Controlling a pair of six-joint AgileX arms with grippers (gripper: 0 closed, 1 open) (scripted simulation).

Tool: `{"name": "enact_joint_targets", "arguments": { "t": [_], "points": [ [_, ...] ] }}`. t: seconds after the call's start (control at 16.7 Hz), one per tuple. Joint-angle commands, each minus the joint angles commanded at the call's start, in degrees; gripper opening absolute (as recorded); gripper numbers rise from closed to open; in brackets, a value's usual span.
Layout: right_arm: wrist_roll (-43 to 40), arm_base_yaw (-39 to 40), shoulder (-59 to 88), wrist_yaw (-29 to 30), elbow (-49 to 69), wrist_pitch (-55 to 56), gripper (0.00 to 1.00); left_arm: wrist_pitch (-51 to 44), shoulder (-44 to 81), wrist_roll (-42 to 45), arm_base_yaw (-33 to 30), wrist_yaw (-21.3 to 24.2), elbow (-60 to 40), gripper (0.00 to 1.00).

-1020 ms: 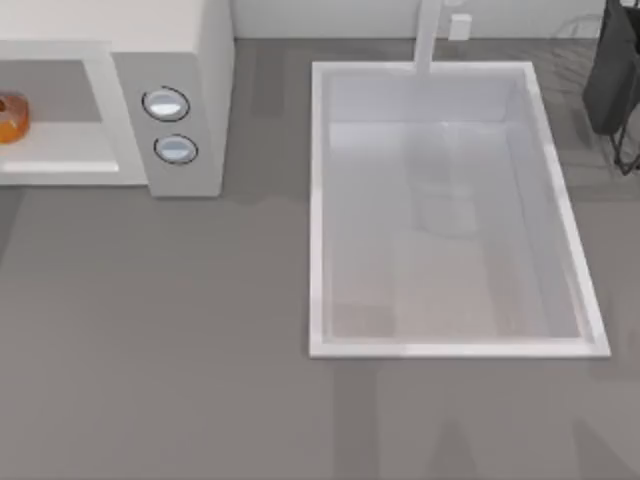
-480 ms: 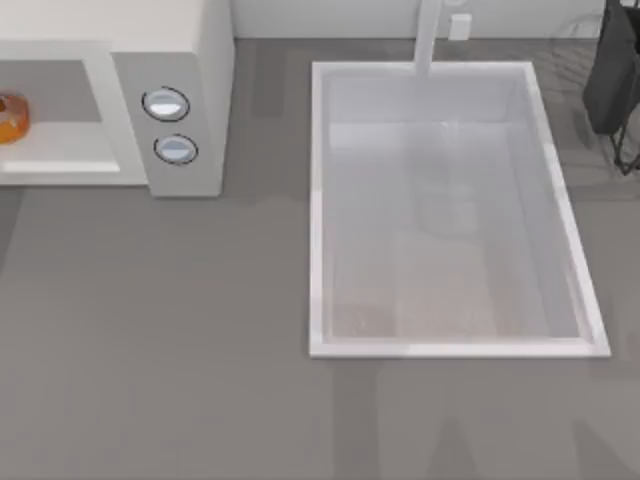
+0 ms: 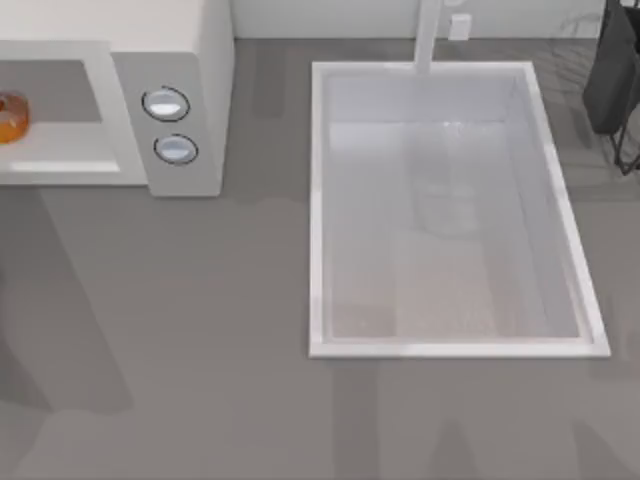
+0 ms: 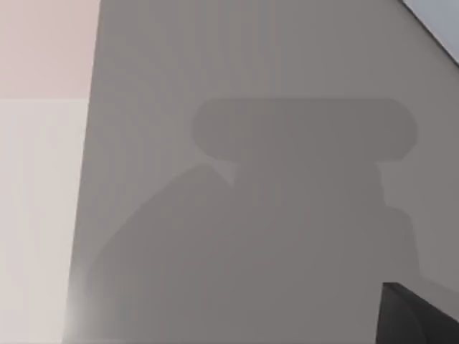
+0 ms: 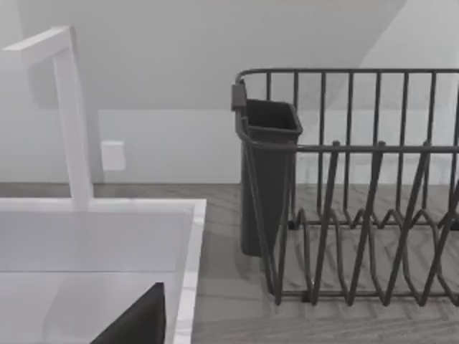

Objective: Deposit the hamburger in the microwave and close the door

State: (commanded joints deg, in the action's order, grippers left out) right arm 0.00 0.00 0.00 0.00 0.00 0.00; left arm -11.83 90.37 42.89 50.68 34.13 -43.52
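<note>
The hamburger (image 3: 10,116) sits inside the open microwave (image 3: 190,60) at the table's far left, nearer the left arm; neither gripper's state can be told.

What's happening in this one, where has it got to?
The hamburger already sits inside the microwave, at the top view's far left edge. The cavity looks open from above, so the door seems not yet shut, though the door itself can't be made out. Nothing is being held right now. The sink lies at centre, a dish rack beside it.
</note>
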Motion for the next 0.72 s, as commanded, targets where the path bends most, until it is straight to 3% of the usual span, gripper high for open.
{"name": "enact_joint_targets", "arguments": {
  "t": [0.42,0.72],
  "points": [
    [0.0,0.0,0.0,0.0,0.0,0.0,1.00,0.5,-1.3,-1.4,-0.9,-0.6,1.6,0.00],
    [0.0,0.0,0.0,0.0,0.0,0.0,1.00,4.0,-11.7,-10.6,-11.1,-6.3,10.6,0.00]
  ]
}}
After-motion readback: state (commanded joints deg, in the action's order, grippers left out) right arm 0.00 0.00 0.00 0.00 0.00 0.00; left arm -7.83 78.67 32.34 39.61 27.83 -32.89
